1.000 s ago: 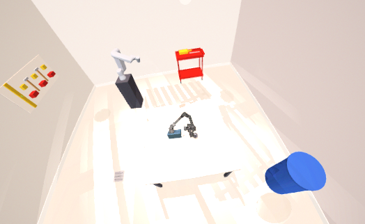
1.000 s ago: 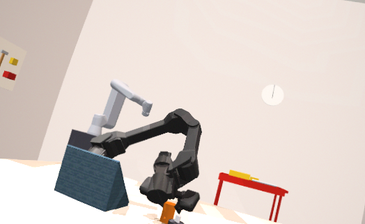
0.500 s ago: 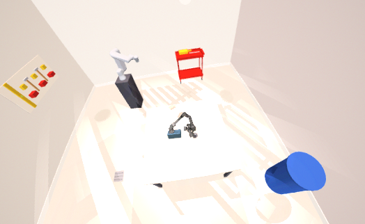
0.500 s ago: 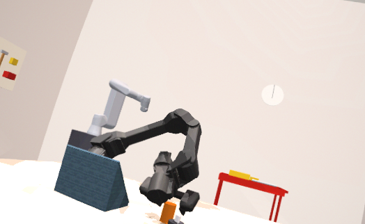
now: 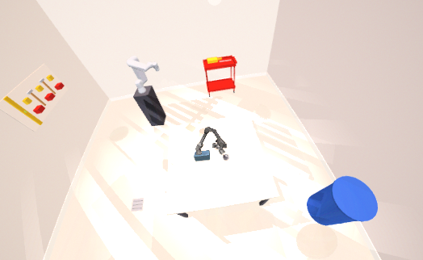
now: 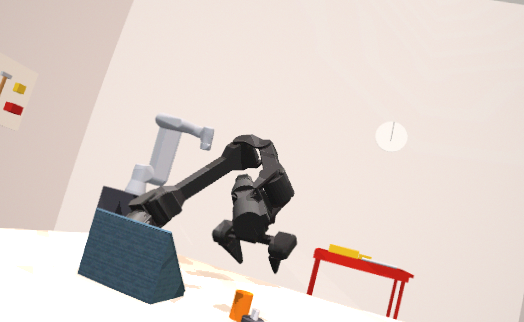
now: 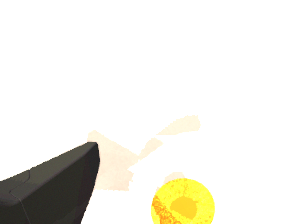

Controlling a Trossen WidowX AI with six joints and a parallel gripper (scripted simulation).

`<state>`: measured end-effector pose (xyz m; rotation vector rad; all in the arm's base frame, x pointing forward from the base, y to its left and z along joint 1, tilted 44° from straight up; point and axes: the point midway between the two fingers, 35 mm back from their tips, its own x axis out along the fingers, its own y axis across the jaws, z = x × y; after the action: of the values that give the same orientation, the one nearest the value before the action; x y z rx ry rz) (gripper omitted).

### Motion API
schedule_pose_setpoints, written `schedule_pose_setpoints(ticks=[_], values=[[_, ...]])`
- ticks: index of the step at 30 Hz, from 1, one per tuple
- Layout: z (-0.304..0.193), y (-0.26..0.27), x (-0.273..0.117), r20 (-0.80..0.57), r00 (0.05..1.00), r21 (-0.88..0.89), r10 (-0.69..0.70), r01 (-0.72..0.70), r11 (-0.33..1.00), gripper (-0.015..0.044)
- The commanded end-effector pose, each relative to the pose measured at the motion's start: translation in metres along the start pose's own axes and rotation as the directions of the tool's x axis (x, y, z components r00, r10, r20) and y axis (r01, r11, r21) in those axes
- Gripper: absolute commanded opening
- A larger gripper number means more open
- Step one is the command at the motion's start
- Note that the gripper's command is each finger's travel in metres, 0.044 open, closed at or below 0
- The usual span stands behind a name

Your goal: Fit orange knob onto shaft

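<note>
While the orange knob (image 6: 241,305) (image 7: 183,202), a smooth cylinder, stood upright beside the silver shaft (image 6: 255,314), the gripper's (image 6: 258,267) fingers hung above it, released and wide apart. The wrist view showed its round top; only the exterior view showed the shaft. Open air separated fingertips and knob.

In the exterior view the lower edge cuts off the pedestal (image 6: 252,318), and the foot of the orange knob (image 6: 241,305) (image 7: 183,202) is partly hidden. The wrist view crops the knob's near side and shows one finger (image 7: 55,185) of the claw. The knob's hole is out of sight.
</note>
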<state>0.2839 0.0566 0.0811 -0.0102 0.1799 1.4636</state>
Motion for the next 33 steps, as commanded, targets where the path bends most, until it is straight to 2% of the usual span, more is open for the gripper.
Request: schedule_pose_setpoints(ticks=[1, 4, 8, 10, 12, 23, 28, 33], values=[[0.000, 0.004, 0.000, -0.009, 1.000, 0.028, 0.017, -0.017, 0.999, 0.0440], [0.001, 0.007, 0.001, -0.054, 0.997, 0.022, 0.052, -0.051, 0.998, 0.0440], [0.002, 0.014, -0.002, -0.366, 0.919, 0.010, 0.146, -0.153, 0.988, 0.0440], [0.005, 0.008, -0.009, -0.532, 0.840, -0.002, 0.109, -0.130, 0.992, 0.0440], [0.009, 0.001, -0.015, -0.629, 0.776, -0.023, 0.053, -0.087, 0.996, 0.0440], [0.010, 0.000, -0.016, -0.640, 0.767, -0.014, 0.045, -0.070, 0.997, 0.0440], [0.009, 0.000, -0.016, -0.640, 0.767, 0.298, 0.045, 0.194, 0.935, 0.0440], [0.009, 0.000, -0.015, -0.640, 0.767, 0.594, 0.045, 0.457, 0.662, 0.0440]])
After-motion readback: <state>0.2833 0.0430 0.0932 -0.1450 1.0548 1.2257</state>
